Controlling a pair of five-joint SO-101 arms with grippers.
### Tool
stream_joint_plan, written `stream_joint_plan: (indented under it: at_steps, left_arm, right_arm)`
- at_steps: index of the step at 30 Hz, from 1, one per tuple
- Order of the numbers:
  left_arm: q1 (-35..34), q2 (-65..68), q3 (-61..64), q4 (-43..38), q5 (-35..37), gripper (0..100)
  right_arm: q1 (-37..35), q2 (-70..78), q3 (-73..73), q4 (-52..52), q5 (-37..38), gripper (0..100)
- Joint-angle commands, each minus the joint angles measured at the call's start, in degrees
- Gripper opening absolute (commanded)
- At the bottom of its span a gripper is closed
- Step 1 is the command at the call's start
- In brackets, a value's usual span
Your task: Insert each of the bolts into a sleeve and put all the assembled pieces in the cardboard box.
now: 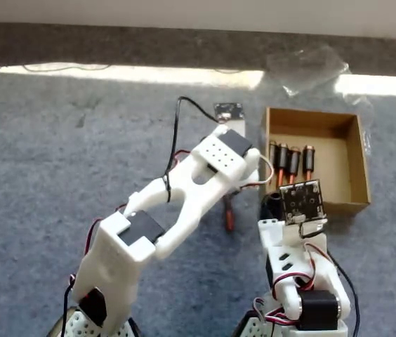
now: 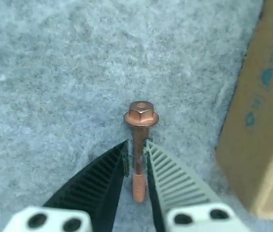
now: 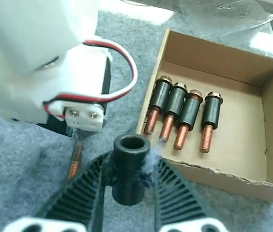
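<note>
Left wrist view puts my left pincer (image 2: 137,146) low over the grey carpet (image 2: 54,72), its two ribbed fingers (image 2: 102,179) open on either side of the shank of a copper bolt (image 2: 140,126). The hexagonal flanged head points away from my wrist and the threaded tip sticks out between the fingers on the wrist side. The cardboard box (image 2: 262,121) stands just beside this spot, its outer wall close to the bolt. In the right wrist view my right pincer (image 3: 130,162) is closed around a black sleeve (image 3: 128,180), held upright with its open bore facing up, just outside the near wall of the box. Inside the box four assembled pieces (image 3: 182,111) lie side by side, black sleeves on copper bolts, threaded ends toward me. From the high view my left arm reaches diagonally across the carpet to the box's left side, and a clear plastic bag (image 1: 307,67) lies beyond the box's far wall.
</note>
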Motion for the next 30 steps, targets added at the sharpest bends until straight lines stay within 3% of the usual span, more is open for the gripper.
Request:
stream_joint_plan:
  at_steps: [1,6,17,22,30]
  left_arm:
    - [0.57,-1.01,-2.86,0.62,-1.05,9]
    - [0.57,-0.92,-1.27,0.62,-1.05,17]
    - [-2.15,-0.84,-0.31,0.44,-0.97,17]
    - [-1.80,-0.92,3.91,-4.66,-0.97,17]
    - [-1.71,-0.84,4.79,-5.54,-0.97,17]
  right_arm:
    - [0.66,-0.40,-0.75,-1.54,0.97,0.4]
    - [0.66,-0.40,-0.75,-1.54,0.97,0.4]
    - [0.66,-0.40,-0.66,-1.54,0.97,0.4]
    - [0.66,-0.40,-0.66,-1.54,0.97,0.4]
    - [0.66,-0.40,-0.66,-1.54,0.97,0.4]
